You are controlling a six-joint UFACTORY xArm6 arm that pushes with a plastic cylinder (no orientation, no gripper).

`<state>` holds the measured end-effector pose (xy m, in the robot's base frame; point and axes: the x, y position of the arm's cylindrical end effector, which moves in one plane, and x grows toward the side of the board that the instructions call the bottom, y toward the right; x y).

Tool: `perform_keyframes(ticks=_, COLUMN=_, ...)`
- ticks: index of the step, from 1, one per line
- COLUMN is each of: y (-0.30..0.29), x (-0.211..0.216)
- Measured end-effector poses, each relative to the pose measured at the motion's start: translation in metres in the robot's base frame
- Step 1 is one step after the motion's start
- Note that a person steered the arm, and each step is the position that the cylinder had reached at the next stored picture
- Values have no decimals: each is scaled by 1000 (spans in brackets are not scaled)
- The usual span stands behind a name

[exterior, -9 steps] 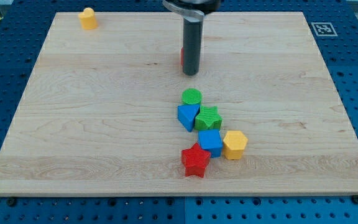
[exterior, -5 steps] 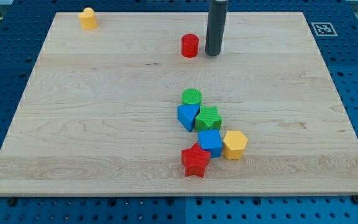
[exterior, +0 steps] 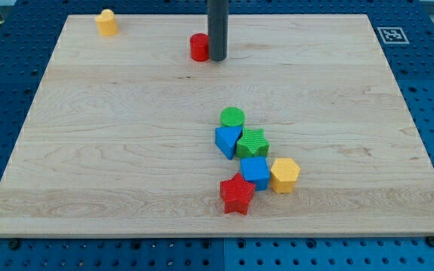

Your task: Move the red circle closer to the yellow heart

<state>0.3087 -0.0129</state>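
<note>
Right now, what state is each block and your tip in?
Red circle: flat on the board, against my tip's left.
My tip: down on the board, right of the red circle.
Yellow heart: alone, top left corner.
Other six blocks: clustered, lower centre.

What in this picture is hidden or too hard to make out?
- Camera view: my tip covers the right edge of the red circle, so whether they touch cannot be told.
- The rod's upper part is cut off by the view's top.
- The yellow heart is too small to confirm its shape.
- The red star hides part of the blue block.
</note>
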Motion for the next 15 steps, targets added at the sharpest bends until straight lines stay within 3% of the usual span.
perform_keyframes(ticks=3, y=-63, x=-30)
perform_keyframes(ticks=6, y=-66, x=-97)
perform_keyframes(ticks=10, y=-70, x=-97)
perform_keyframes(ticks=15, y=-131, x=-97)
